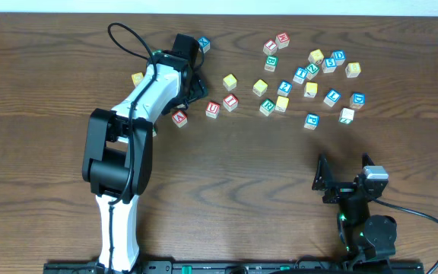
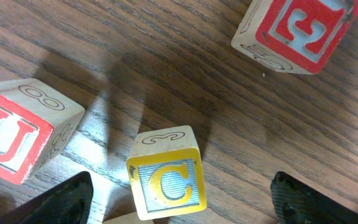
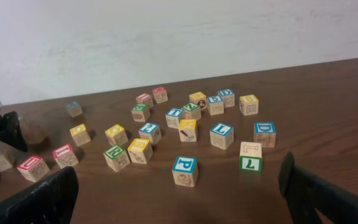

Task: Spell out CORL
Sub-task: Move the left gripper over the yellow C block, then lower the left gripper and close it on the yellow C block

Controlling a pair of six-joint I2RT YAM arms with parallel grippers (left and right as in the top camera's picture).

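A yellow-faced C cube (image 2: 166, 183) sits on the wood between the two fingers of my left gripper (image 2: 185, 202). The gripper is open, with a gap on each side of the cube. In the overhead view the left gripper (image 1: 192, 85) hides this cube. A green R cube (image 3: 115, 152) and a cube with a blue letter that looks like L (image 3: 221, 132) lie in the scattered group. My right gripper (image 3: 179, 199) is open and empty near the table's front right (image 1: 346, 173). I cannot pick out the O cube.
A red U cube (image 2: 17, 134) lies just left of the C cube, and a red E cube (image 2: 303, 28) lies beyond it to the right. Several more lettered cubes (image 1: 311, 90) are scattered across the back right. A lone yellow cube (image 1: 138, 78) lies left of the left arm.
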